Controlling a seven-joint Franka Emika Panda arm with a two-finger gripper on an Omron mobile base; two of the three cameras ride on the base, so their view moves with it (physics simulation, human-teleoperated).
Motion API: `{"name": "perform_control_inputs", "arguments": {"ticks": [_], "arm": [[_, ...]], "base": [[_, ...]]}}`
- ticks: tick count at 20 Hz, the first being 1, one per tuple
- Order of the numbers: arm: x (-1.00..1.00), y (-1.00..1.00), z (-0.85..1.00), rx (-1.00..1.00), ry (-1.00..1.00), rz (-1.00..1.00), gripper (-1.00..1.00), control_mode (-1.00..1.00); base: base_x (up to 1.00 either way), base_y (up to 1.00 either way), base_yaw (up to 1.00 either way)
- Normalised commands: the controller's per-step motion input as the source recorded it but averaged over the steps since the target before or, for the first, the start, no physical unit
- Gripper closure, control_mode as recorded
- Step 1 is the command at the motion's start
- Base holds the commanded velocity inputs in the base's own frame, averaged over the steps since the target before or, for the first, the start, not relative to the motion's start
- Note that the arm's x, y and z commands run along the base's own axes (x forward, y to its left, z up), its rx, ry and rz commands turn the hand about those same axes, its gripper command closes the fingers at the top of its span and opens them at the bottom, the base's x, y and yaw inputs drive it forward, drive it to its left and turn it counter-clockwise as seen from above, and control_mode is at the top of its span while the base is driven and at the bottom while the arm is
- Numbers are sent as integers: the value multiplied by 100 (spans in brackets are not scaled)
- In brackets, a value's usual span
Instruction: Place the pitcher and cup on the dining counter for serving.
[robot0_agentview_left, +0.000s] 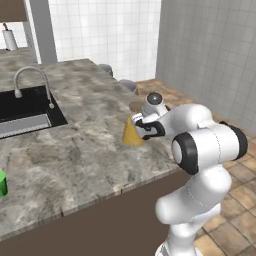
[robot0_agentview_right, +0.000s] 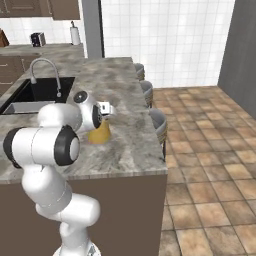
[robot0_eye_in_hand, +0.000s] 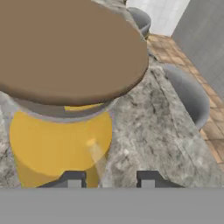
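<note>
The pitcher (robot0_agentview_left: 131, 135), a glass cone of orange juice under a brown cork lid, stands on the dining counter (robot0_agentview_left: 75, 150) near its right-hand edge. My gripper (robot0_agentview_left: 138, 127) hovers right at its upper part. In the hand view the lid and the orange body of the pitcher (robot0_eye_in_hand: 61, 140) loom very close on the left, and the gripper (robot0_eye_in_hand: 110, 180) is open: its left tip is in front of the glass, its right tip over bare stone. The green cup (robot0_agentview_left: 2, 183) stands on the same counter, far to the left at the picture's edge.
A black sink (robot0_agentview_left: 25, 107) with a curved faucet (robot0_agentview_left: 35, 75) is set into the counter behind the cup. Grey stools (robot0_agentview_right: 159, 122) line the counter's right side. Tiled floor (robot0_agentview_right: 210, 150) lies to the right. A paper-towel roll (robot0_agentview_left: 9, 39) stands on the back counter.
</note>
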Motion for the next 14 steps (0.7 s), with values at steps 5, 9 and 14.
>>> {"name": "perform_control_inputs", "arguments": {"ticks": [5,9,14], "arm": [[-49,-3,65,0,-2,-5,-100,-100],[-96,-13,64,5,-11,-6,-100,-100],[-100,-16,39,16,-4,-6,-100,-100]], "base": [[0,0,0],[0,0,0],[0,0,0]]}}
